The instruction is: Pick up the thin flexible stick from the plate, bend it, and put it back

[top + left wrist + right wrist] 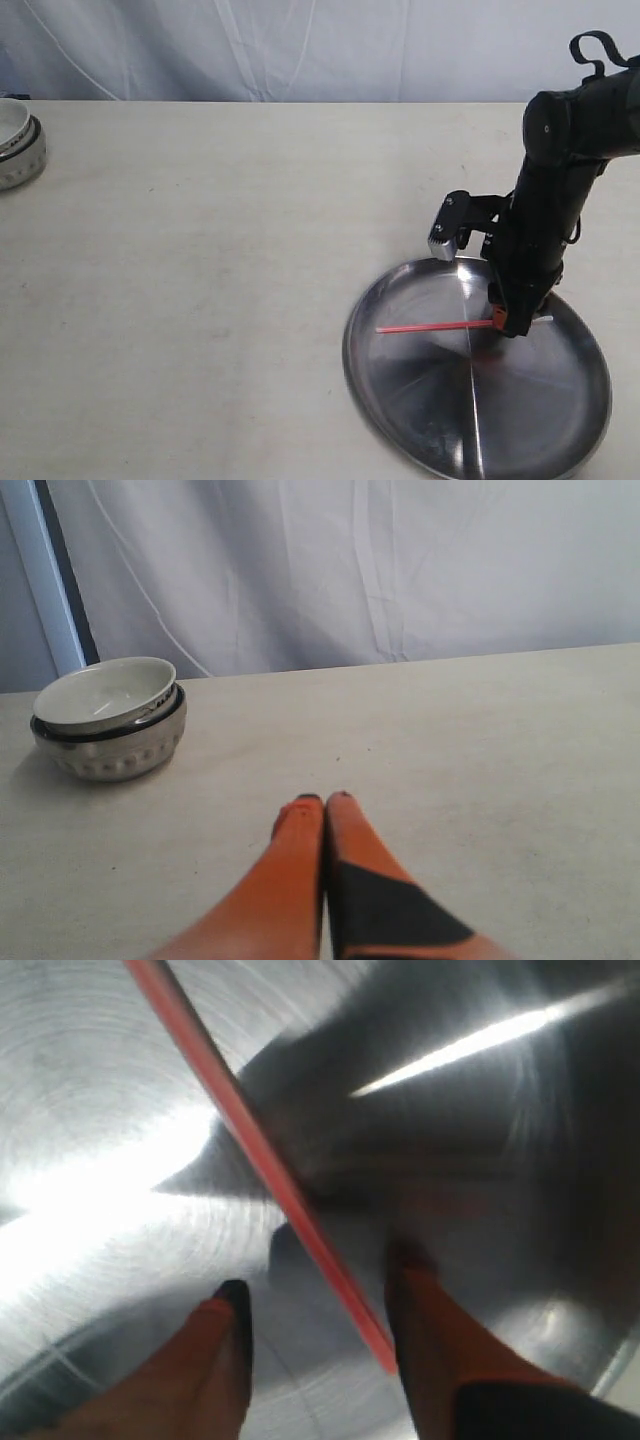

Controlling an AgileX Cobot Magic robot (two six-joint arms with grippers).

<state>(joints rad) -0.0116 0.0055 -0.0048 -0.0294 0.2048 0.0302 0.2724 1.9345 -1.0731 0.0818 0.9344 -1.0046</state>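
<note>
- Right gripper [512, 322] is low over the large round shiny silver metal plate [440, 430], jaws apart, straddling the thin red-orange plastic stick [430, 326].
- Left gripper [325, 802]: jaws pressed together, empty.

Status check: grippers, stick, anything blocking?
Left gripper shut, over the table, facing the bowl. Right gripper open, fingers either side of the stick on the plate; not gripped yet. Nothing in the way.
</note>
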